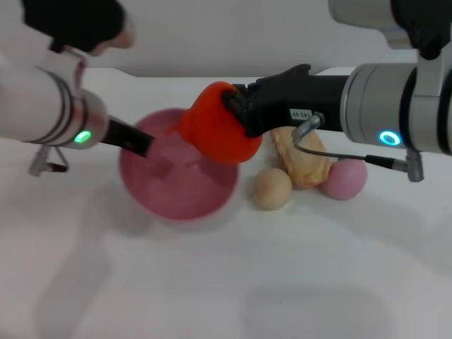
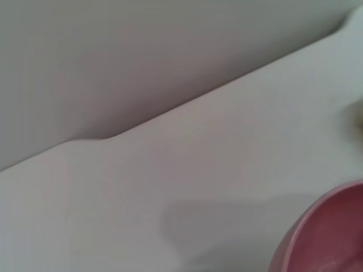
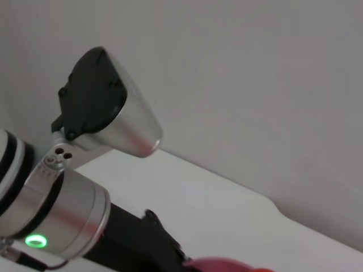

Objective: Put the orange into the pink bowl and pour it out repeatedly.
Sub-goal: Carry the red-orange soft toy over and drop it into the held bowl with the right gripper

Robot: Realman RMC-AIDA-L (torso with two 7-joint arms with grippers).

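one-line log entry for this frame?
right gripper: shut on orange, above pink bowl | left gripper: at bowl's rim | orange: not yet released

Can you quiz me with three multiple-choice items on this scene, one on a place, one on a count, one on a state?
1. Where is the orange?
A. on the table beside the beige ball
B. held above the pink bowl's right rim
C. at the bottom of the bowl

2. How many loose toy foods lie right of the pink bowl?
A. one
B. three
C. five

3. What is the right end effector doing?
A. gripping the orange
B. hanging open and unloaded
C. holding the bowl

Answers: B, the orange hangs over the rim; B, beige ball, bread-like piece, pink round fruit; A, it is closed on the orange, while the left end effector is at the bowl's left rim.
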